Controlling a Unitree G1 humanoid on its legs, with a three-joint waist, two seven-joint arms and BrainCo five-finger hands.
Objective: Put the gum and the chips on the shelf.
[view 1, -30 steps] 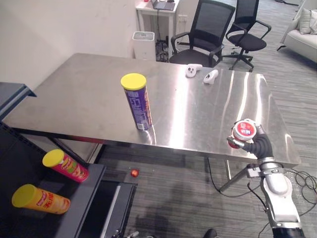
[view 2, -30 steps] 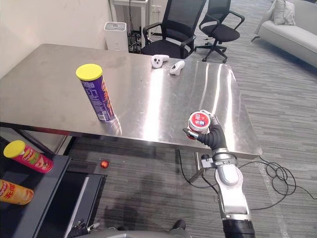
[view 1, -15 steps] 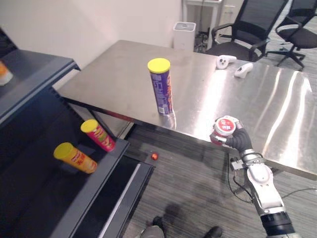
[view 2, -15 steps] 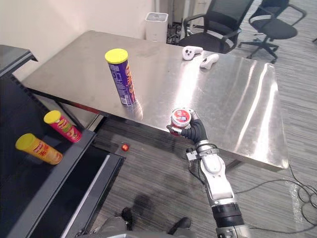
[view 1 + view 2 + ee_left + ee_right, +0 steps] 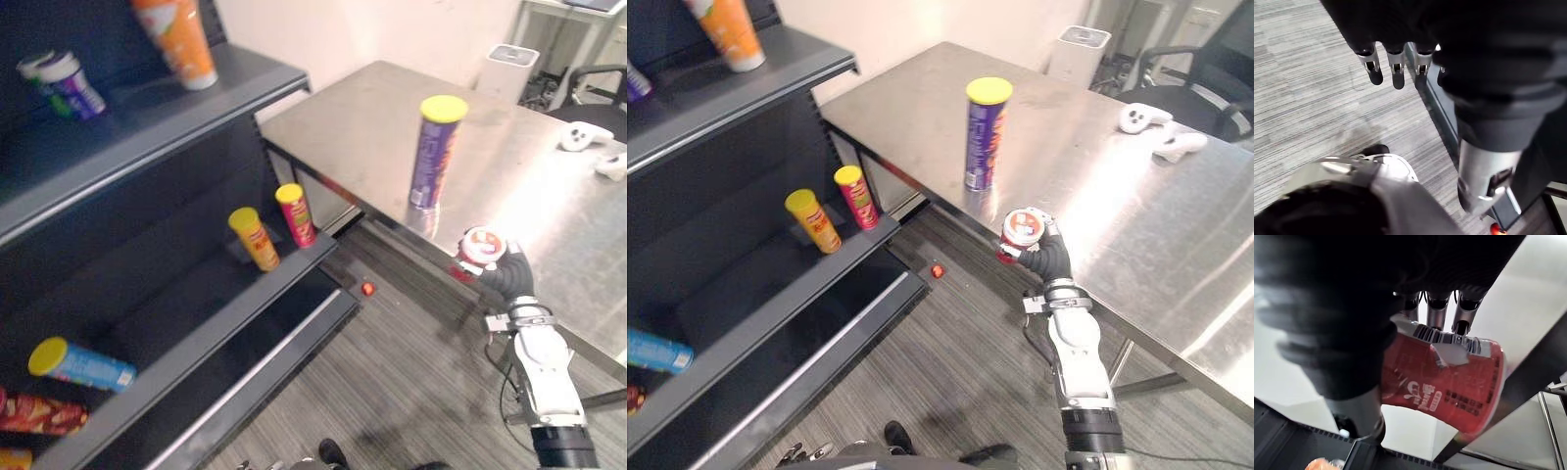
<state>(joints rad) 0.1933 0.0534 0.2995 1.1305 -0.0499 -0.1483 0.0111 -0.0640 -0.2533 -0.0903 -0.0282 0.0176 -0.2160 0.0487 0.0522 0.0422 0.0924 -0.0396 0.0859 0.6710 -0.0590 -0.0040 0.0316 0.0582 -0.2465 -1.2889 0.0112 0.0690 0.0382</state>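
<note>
Here the right robot hand [image 5: 508, 278] has its fingers [image 5: 1436, 316] and thumb curled round the red gum tub [image 5: 481, 246], gripping it upright in the air, just off the near edge of the table [image 5: 362, 122] and above the floor. The purple chips can [image 5: 434, 152] with the yellow lid stands upright on the table near that edge, well apart from the gum tub. To the robot's left is the dark shelf [image 5: 147, 122]. Its middle board carries a yellow can [image 5: 254, 238] and a red can [image 5: 296, 214] side by side, both upright; its top board carries an orange container [image 5: 178, 41]. The left robot hand [image 5: 1396, 66] hangs over the grey floor with fingers loose and straight, holding nothing.
</note>
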